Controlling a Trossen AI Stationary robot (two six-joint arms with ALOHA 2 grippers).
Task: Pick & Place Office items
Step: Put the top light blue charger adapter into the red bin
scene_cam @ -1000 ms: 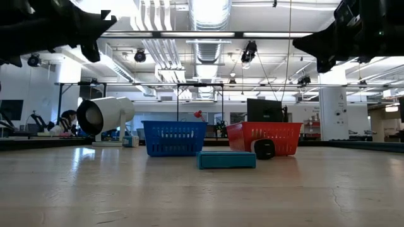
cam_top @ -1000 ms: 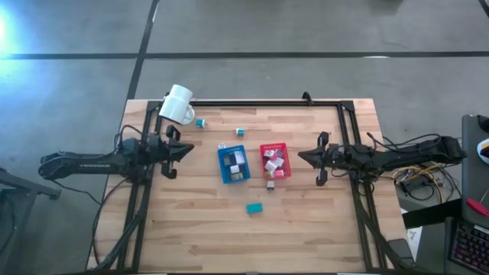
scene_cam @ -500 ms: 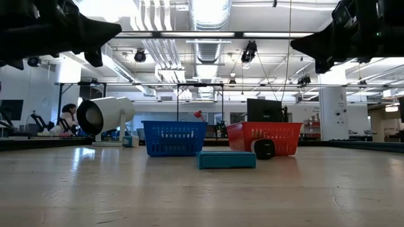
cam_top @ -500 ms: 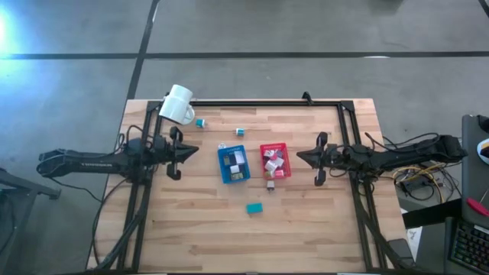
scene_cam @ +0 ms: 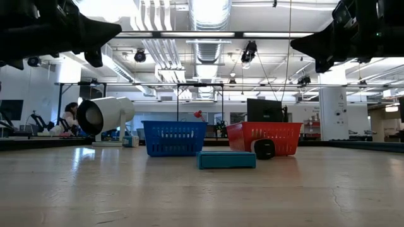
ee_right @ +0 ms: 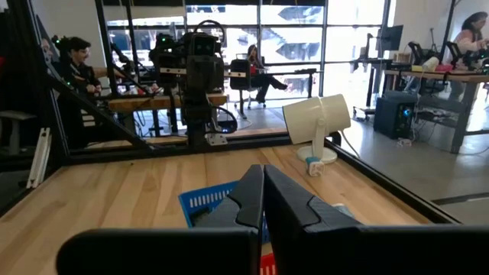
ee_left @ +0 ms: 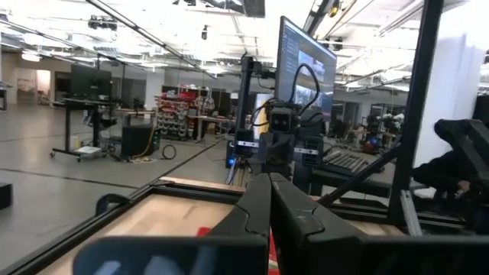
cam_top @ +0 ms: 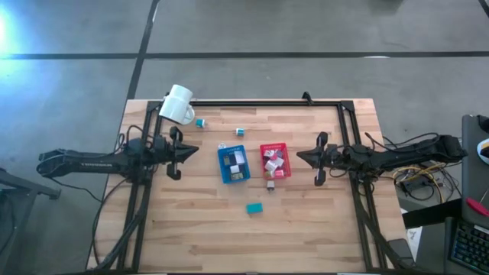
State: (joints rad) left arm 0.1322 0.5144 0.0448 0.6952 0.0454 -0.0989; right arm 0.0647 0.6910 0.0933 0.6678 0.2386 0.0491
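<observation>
Lying nearest the front edge, one teal block (cam_top: 254, 207) sits alone on the table (cam_top: 306, 237), well apart from both grippers. Just behind it, a dark item (cam_top: 270, 184) touches the red tray (cam_top: 263, 162). Two trays side by side mid-table, blue tray (cam_top: 222, 164) and the red one, each holding several small items, too tiny to count. Left gripper (cam_top: 195, 150) hovers left of the blue tray, fingers pressed together, holding nothing. Right gripper (cam_top: 299, 156) hovers right of the red tray, fingers also together, empty. Farther back, two loose teal items (cam_top: 239, 131) and (cam_top: 200, 122), then one white lamp-like device standing on its base at the far left corner.
</observation>
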